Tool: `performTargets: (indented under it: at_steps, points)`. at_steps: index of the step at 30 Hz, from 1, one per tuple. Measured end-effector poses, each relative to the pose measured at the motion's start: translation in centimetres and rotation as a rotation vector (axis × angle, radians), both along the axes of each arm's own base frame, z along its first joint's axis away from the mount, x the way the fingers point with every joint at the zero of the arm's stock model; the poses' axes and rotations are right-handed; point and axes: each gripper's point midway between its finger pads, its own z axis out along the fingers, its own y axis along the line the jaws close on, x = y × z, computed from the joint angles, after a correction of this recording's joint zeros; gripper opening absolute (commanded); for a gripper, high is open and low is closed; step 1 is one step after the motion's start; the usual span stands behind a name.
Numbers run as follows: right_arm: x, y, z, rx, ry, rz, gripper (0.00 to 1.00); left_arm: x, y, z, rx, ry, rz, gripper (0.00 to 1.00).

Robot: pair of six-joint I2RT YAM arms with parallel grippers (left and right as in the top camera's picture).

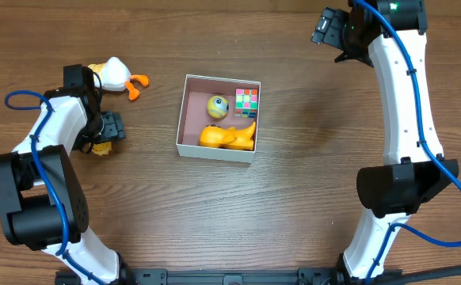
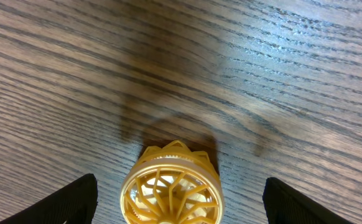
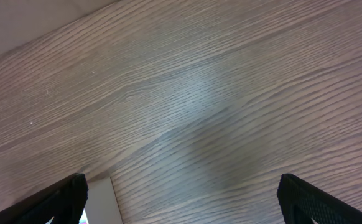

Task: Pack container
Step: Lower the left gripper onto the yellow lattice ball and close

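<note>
In container (image 1: 195, 109): ball (image 1: 218, 105), cube (image 1: 246, 101), animal toy (image 1: 226, 137); duck toy (image 1: 116, 74) + lattice toy (image 2: 170, 193) well L of it.

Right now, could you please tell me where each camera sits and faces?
Overhead: above the table, facing straight down at the container, left arm and right arm.
Left wrist: on the left end effector, looking down at a yellow spoked toy between its open fingers.
Right wrist: on the right end effector, looking down at the table; open fingers show.
Shared: overhead also shows that toy.
</note>
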Motion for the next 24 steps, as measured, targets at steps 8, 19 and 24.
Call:
performTargets:
  at_steps: [8, 19, 24]
  points:
    - [0.0, 0.0, 0.0, 0.000, 0.000, 0.000, 1.00, 0.1, -0.4, 0.0, -0.023, -0.005, 0.005, 0.66]
    - [0.0, 0.0, 0.0, 0.000, 0.000, 0.000, 1.00, -0.2, -0.5, -0.1, -0.030, 0.006, 0.009, 0.80]
    - [0.0, 0.0, 0.0, -0.001, 0.000, 0.000, 1.00, -1.4, -0.9, -0.5, -0.051, 0.046, 0.049, 0.77]
